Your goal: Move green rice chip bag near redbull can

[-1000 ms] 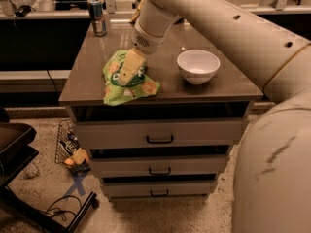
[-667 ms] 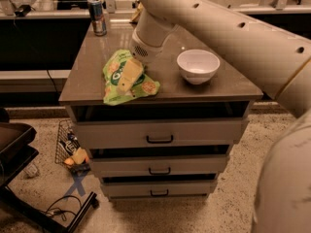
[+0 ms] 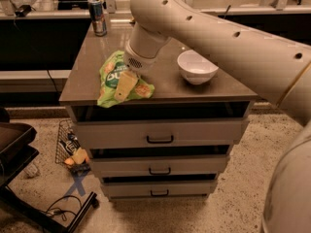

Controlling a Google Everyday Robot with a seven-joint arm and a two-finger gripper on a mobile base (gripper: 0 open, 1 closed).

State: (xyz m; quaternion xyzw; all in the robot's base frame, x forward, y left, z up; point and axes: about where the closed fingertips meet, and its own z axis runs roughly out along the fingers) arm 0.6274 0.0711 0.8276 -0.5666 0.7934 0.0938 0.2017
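Observation:
The green rice chip bag [image 3: 112, 76] lies crumpled at the front left of the brown cabinet top [image 3: 165, 89], near its front edge. My gripper [image 3: 125, 85] reaches down from the large white arm [image 3: 204, 28] and rests on the middle of the bag, covering part of its logo. The redbull can [image 3: 98, 16] stands upright at the far left corner of the cabinet top, well behind the bag and apart from it.
A white bowl [image 3: 197, 66] sits on the right of the cabinet top. Three drawers [image 3: 159, 139] face front below it. A wire basket [image 3: 73, 147] with small items and a dark chair base [image 3: 19, 154] stand on the floor at left.
My gripper has come down and forward from above the bag's far edge onto the bag's middle. The bag has shifted slightly left; the can and bowl stay where they were.

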